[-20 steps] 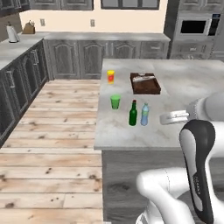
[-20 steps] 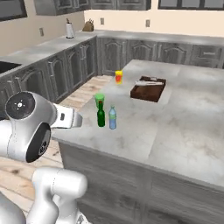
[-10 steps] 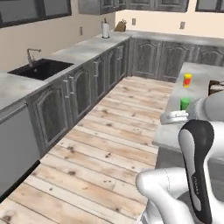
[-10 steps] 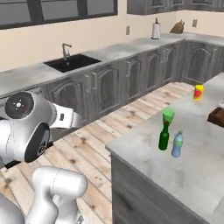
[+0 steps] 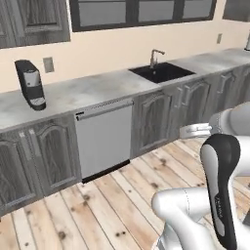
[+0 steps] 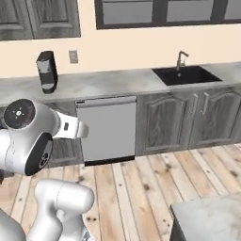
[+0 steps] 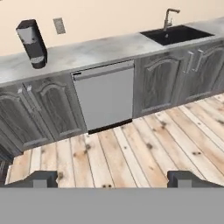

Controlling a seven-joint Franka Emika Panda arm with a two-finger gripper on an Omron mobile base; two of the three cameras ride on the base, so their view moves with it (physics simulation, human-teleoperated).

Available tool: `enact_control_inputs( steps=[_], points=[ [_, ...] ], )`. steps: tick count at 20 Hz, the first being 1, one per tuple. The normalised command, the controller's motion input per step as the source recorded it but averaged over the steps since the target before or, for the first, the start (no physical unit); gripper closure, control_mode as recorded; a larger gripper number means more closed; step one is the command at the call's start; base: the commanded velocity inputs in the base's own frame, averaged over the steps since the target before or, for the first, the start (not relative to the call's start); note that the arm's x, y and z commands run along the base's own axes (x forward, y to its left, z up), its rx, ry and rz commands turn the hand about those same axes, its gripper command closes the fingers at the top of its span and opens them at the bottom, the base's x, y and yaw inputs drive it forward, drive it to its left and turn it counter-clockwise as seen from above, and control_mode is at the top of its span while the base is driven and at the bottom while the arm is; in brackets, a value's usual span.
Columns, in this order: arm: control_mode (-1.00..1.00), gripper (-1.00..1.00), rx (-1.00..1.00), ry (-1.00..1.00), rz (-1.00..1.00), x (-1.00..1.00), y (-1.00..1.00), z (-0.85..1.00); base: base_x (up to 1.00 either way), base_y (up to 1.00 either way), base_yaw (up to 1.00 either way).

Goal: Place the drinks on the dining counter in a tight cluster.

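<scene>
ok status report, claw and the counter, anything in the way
Claw open, holding nothing. Facing wall counter with sink, dishwasher, coffee machine. Dining counter corner at lower right; nothing blocking the wood floor.

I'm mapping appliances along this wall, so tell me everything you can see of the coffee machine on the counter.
The coffee machine is a small, tall appliance, dark-bodied with a lighter grey front panel and a rounded dark base. It stands upright on the pale grey marble counter, close to the beige wall, just beside a grey wall outlet. It sits above the dark wood cabinets, on the far side of the dishwasher from the sink. Nothing touches it but the counter.
</scene>
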Motion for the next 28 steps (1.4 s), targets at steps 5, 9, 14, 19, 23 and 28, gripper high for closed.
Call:
enact_control_inputs(
  steps=[5,9,14,19,23,28],
  points=[
    [1.0,-1.0,0.0,0.0,0.0,0.0,0.0,0.0,0.96,0.0,0.8],
    [1.0,-1.0,0.0,0.0,0.0,0.0,0.0,0.0,1.0,0.01,0.49],
    [1.0,-1.0,0.0,0.0,0.0,0.0,0.0,0.0,1.0,0.1,0.35],
    [1.0,-1.0,0.0,0.0,0.0,0.0,0.0,0.0,1.0,0.2,0.5],
    [1.0,-1.0,0.0,0.0,0.0,0.0,0.0,0.0,0.92,0.34,0.62],
    [1.0,-1.0,0.0,0.0,0.0,0.0,0.0,0.0,0.7,0.38,0.57]
  ],
)
